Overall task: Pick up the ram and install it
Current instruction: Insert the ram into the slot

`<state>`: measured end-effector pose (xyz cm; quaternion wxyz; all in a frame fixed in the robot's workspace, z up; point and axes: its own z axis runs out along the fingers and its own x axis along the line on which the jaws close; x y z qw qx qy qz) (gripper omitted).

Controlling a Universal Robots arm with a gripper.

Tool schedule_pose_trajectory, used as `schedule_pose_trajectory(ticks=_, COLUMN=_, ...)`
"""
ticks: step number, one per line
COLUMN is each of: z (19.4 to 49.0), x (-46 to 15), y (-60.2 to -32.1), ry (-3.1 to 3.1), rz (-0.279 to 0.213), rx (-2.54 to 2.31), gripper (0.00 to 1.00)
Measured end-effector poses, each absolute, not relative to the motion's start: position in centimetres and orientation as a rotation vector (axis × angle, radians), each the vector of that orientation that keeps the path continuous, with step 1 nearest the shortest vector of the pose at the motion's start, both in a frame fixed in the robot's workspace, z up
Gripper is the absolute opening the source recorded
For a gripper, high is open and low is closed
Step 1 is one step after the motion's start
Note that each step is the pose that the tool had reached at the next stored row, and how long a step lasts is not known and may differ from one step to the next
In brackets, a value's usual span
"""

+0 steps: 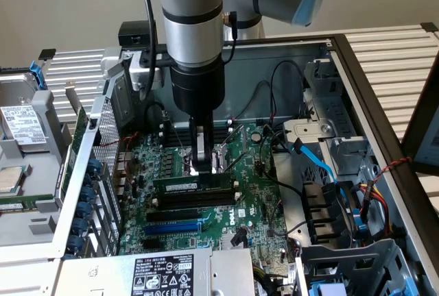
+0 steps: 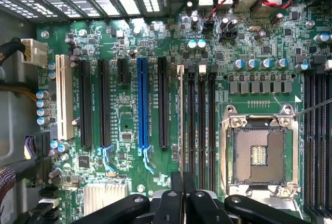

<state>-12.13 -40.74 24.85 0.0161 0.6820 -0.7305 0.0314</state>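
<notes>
The ram (image 1: 194, 185), a long, flat green board with a white label, stands on edge in a black memory slot of the green motherboard (image 1: 254, 193). The slot lies between the square metal processor socket (image 2: 258, 154) and the blue expansion slot (image 1: 171, 227). The gripper (image 1: 203, 167) is closed, its slim fingers together at the ram's upper edge.

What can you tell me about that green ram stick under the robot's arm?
The ram is a long, thin, flat green circuit board with black chips and a small white label. It stands on its long edge at a black memory slot, between the processor socket and the blue expansion slot. The closed pincer grips its top edge near the middle. Whether it is fully seated cannot be told.
</notes>
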Motion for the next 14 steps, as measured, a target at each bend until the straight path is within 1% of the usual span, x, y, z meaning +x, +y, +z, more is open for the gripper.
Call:
schedule_pose_trajectory(ticks=5, z=24.84, x=-11.13, y=-40.74, ry=-2.272, rz=0.096, rx=2.119, gripper=0.12)
schedule_pose_trajectory(ticks=9, z=24.83, x=-11.09, y=-40.74, ry=-2.246, rz=0.044, rx=2.099, gripper=0.12)
schedule_pose_trajectory(ticks=14, z=24.81, x=-11.08, y=-40.74, ry=-2.233, rz=0.041, rx=2.112, gripper=0.12)
